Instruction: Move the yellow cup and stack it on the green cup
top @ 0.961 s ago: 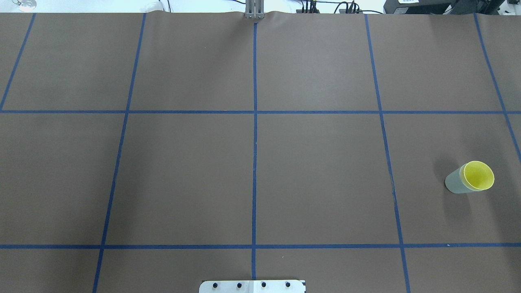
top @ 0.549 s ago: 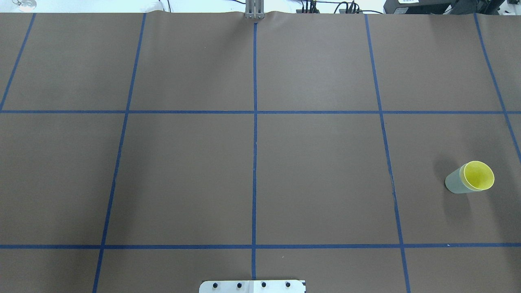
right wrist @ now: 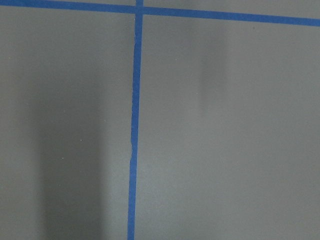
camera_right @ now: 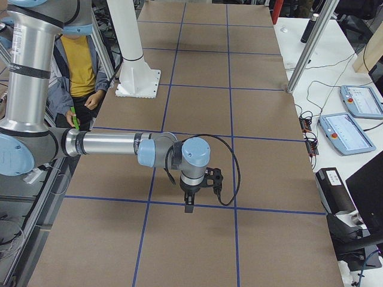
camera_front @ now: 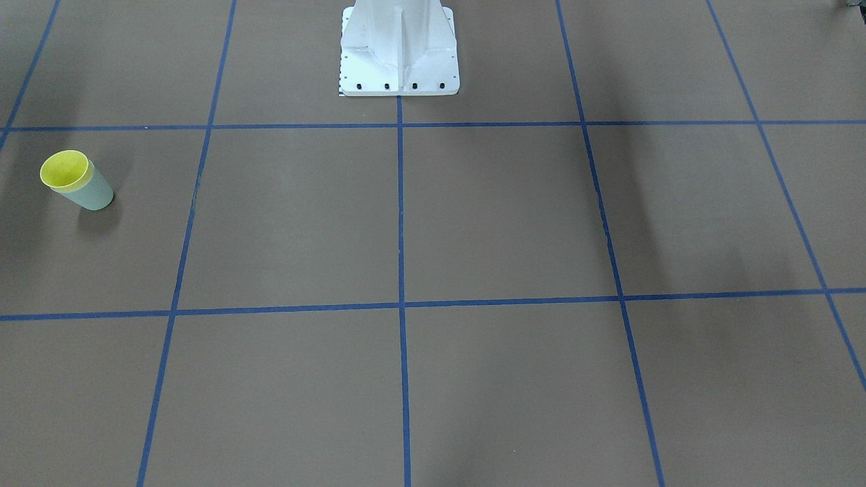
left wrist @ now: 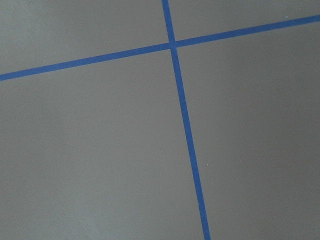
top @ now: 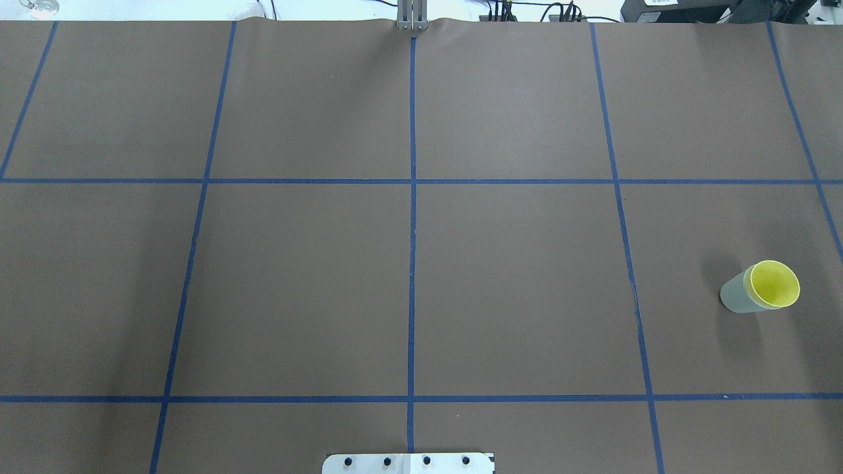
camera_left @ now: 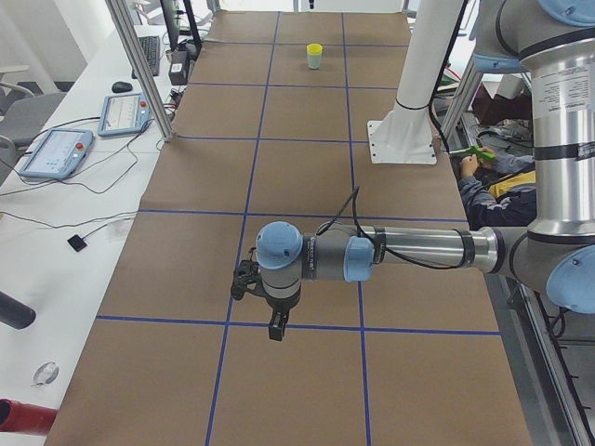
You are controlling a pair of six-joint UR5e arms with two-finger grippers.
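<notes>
The yellow cup [top: 772, 284] sits nested inside the green cup [top: 733, 297], upright on the brown mat at the table's right side. Only its rim and inside show above the green wall. The pair also shows in the front-facing view, yellow cup [camera_front: 64, 169] in green cup [camera_front: 93, 193], and far away in the left side view [camera_left: 315, 56]. My left gripper [camera_left: 276, 332] hangs over the mat far from the cups, fingers pointing down. My right gripper [camera_right: 189, 207] also points down over the mat. Both show only in side views, so I cannot tell whether they are open or shut.
Blue tape lines divide the brown mat into squares. The white robot pedestal [camera_front: 399, 47] stands at the near middle edge. A seated person [camera_right: 78, 66] is beside the base. Tablets [camera_right: 359, 101] and cables lie on a side bench, and metal posts [camera_left: 139, 65] stand at the table's far edge.
</notes>
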